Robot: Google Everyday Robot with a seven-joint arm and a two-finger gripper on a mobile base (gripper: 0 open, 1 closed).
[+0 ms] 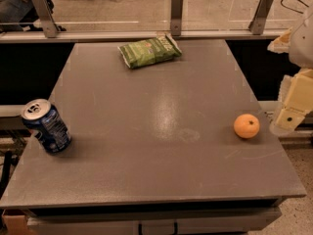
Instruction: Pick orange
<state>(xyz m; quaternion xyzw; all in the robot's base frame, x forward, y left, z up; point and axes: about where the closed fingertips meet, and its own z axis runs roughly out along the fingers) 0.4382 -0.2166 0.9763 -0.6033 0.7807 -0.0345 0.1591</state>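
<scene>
The orange [246, 126] is a small round fruit sitting on the grey table [156, 131] near its right edge. My gripper [292, 109] is at the far right of the view, just past the table's right edge and a little to the right of the orange. It is not touching the orange. Part of the gripper and the arm is cut off by the view's edge.
A blue can [46, 126] stands upright near the table's left edge. A green chip bag [149, 51] lies at the back middle. A glass railing with metal posts [176, 13] runs behind the table.
</scene>
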